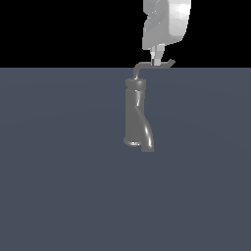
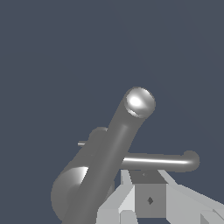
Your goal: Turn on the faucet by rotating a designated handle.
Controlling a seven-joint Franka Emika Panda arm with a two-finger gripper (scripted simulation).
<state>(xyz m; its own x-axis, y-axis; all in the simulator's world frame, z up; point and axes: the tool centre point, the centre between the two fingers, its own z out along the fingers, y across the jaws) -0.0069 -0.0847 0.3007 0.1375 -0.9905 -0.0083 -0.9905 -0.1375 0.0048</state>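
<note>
The faucet is a grey upright cylinder with a thick curved spout low on its side. In the wrist view the handle rises toward the camera with a bright round end. The handle is a thin bent rod on top of the body, and its hooked tip points to the exterior view's right. My gripper comes down from above and its tips meet the rod's horizontal stretch. In the wrist view the handle lies just left of my fingers, which stand together, shut, with nothing between them.
A flat blue-grey floor stretches all round the faucet, with black background behind it. No other object shows.
</note>
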